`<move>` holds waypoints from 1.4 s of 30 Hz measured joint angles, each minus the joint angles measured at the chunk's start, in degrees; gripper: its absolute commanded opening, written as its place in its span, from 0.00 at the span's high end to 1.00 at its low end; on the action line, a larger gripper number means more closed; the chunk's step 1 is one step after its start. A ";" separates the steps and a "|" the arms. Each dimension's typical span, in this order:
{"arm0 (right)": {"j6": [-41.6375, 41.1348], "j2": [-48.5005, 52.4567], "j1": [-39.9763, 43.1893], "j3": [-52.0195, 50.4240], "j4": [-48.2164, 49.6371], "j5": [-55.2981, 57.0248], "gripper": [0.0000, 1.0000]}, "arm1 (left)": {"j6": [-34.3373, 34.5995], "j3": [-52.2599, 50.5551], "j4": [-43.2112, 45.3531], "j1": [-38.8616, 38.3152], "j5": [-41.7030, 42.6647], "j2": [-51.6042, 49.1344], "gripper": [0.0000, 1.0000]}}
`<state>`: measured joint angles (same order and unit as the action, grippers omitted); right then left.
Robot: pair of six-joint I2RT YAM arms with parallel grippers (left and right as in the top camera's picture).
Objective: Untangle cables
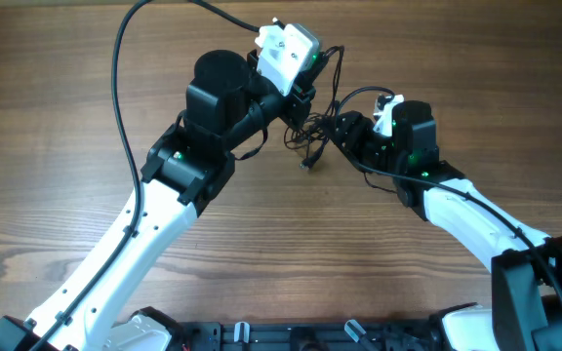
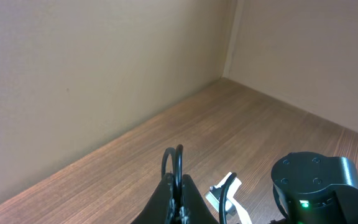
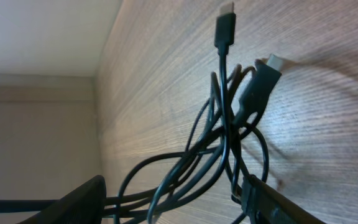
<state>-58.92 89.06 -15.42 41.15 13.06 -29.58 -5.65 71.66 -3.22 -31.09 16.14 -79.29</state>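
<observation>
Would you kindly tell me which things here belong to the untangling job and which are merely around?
Job in hand:
- cables, tangled, plugs at their ends
- left pincer, shut on a loop of them
- right pincer, open, strands running between its fingers

Merely around:
- wooden table
- wall
- thick arm cable

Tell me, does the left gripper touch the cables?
Touching. The left wrist view shows the left gripper shut on a loop of the cables, which sticks up from between its fingertips.
</observation>
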 measured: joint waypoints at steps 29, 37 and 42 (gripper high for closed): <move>-0.28 0.00 -6.14 0.00 -3.74 13.00 0.95 | 0.00 0.00 -0.28 0.00 0.00 0.00 0.96; 4.44 -2.51 1.14 -0.02 -8.48 12.90 0.95 | -0.02 0.17 -5.07 0.92 -3.17 0.00 0.96; 9.35 -11.04 6.12 -0.02 -15.10 12.59 0.95 | -0.02 0.24 -6.36 3.23 -4.35 0.00 0.96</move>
<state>-49.56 78.02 -9.30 41.12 -2.04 -16.99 -5.67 71.90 -9.58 -27.86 11.79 -79.29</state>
